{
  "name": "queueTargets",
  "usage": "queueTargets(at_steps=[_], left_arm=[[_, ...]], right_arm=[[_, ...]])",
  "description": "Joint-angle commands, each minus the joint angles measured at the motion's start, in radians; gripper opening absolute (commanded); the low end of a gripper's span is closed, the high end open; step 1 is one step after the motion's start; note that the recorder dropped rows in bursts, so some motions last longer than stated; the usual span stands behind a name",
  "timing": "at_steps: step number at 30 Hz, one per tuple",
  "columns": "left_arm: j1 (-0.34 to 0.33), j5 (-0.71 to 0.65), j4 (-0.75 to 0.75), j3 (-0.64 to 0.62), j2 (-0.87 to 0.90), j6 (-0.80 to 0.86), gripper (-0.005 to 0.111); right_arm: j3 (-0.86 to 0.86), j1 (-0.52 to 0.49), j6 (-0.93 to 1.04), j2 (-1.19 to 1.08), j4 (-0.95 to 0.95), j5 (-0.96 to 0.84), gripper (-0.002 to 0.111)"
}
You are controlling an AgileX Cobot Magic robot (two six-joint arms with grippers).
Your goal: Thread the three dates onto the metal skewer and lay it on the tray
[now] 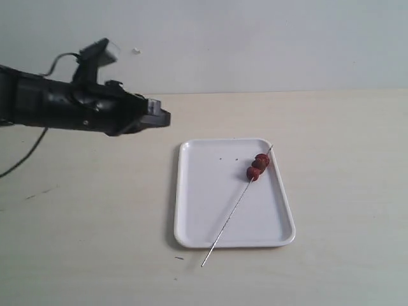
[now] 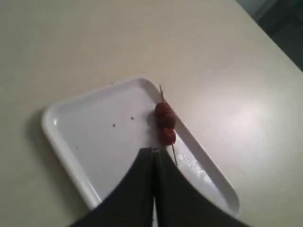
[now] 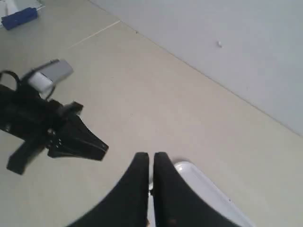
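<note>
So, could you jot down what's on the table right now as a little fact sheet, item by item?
table: pale beige
tray: white, flat on the table
skewer: lies diagonally on the tray, bare near end poking out past the rim
dates: three, threaded close together near the skewer's far end
left gripper: shut, empty, raised to the left of the tray
right gripper: shut, empty, shown only by its own camera

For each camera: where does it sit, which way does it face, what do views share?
Exterior: off the arms, looking down at the tray, skewer, dates; left arm shows.
Left wrist: on that arm, facing the tray past the shut left hand.
Right wrist: faces the wall past its shut right hand.
All share the tray.
</note>
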State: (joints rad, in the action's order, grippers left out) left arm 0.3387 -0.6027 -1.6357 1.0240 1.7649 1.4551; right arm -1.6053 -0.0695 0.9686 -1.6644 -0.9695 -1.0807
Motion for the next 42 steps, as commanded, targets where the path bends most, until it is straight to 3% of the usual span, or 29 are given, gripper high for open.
queueTargets(at_steps=[1,3,7,11,19,27,42], left_arm=[[-0.09,-0.037,0.016,-0.104,-0.176,0.092,0.0],[-0.142,-0.019,-0.102,-0.206,-0.287,0.252,0.0],[-0.218,-0.019,-0.109,-0.346,-0.466,0.368,0.0],[-0.322,-0.009,-0.109,-0.496,-0.752,0.37,0.0],[-0.37,0.173,-0.109,-0.656,-1.138,0.303,0.0],[-0.37,0.177,-0.109,-0.776,-1.337,0.265,0.0],[-0.37,0.177,-0.109,-0.802,-1.361,0.265,0.0]], right_arm=[[-0.006,0.053,-0.195,0.092,0.183,0.004,0.0],[0.006,0.086,-0.289,0.127,0.3,-0.018,0.0],[0.138,0.129,-0.365,0.219,0.372,0.094,0.0],[0.451,0.183,-0.368,0.433,0.324,0.422,0.0],[0.862,0.294,-0.229,0.752,0.123,0.84,0.0],[1.032,0.296,-0.301,0.894,0.111,0.76,0.0],[1.031,0.296,-0.301,0.901,0.109,0.687,0.0]])
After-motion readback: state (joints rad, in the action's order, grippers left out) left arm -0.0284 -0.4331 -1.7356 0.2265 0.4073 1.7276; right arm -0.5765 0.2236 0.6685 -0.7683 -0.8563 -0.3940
